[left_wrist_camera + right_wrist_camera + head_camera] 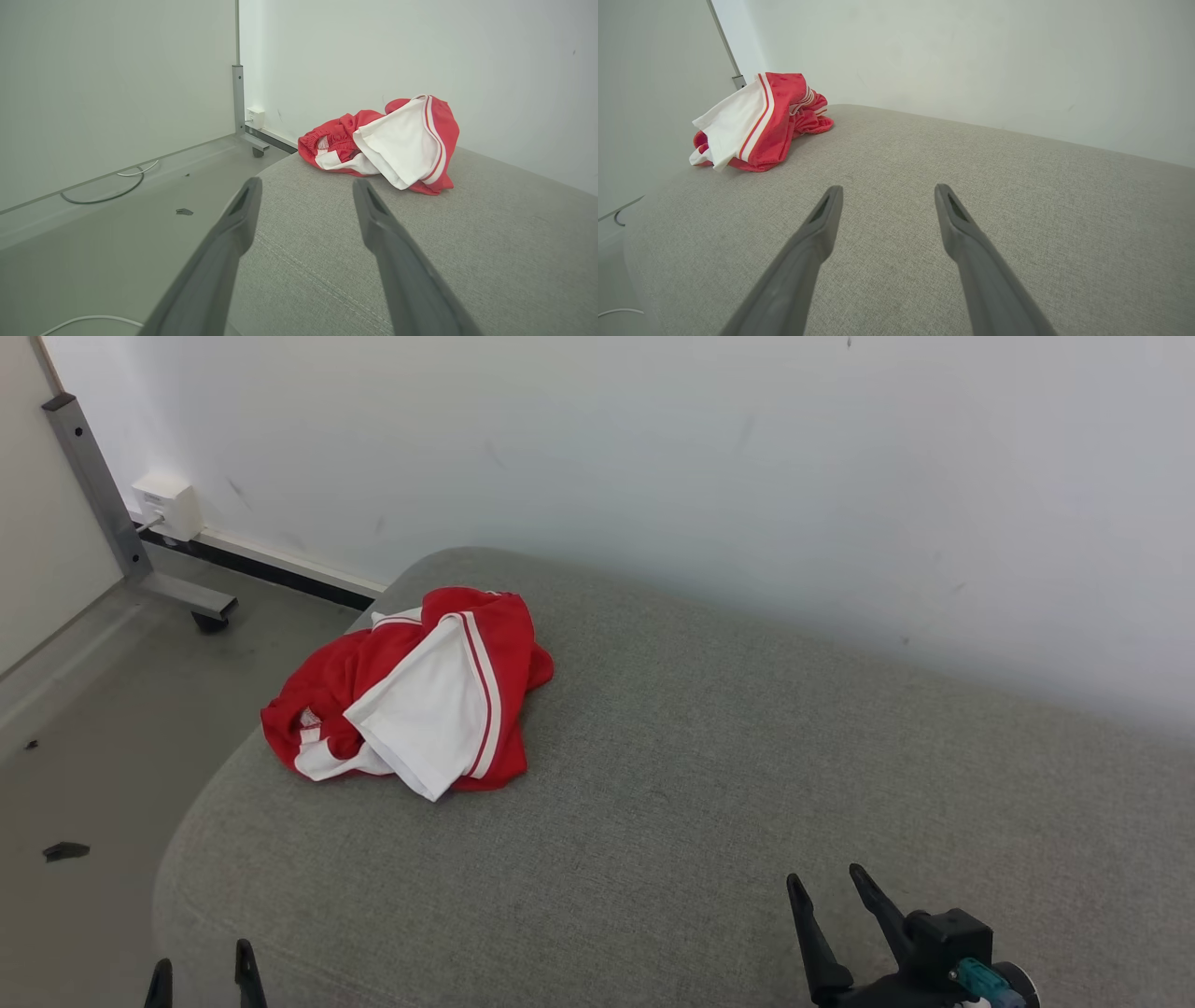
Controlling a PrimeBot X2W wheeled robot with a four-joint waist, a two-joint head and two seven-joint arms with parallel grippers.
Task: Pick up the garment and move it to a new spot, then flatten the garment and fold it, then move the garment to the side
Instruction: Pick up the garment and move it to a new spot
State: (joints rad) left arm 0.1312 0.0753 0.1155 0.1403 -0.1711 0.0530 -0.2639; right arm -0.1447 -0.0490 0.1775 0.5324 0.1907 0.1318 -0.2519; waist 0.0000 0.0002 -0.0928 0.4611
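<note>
Both claws are released and hold nothing: the left claw [203,954] waits at the near left corner of the grey couch [700,756], and the right claw [825,874] sits low over its near right part. The red and white garment [411,695] lies crumpled in a heap near the far left edge, well apart from both claws. I judge the pick-up is not yet begun. The jaws stand wide probably to take the cloth, and the bare middle offers room for flattening.
</note>
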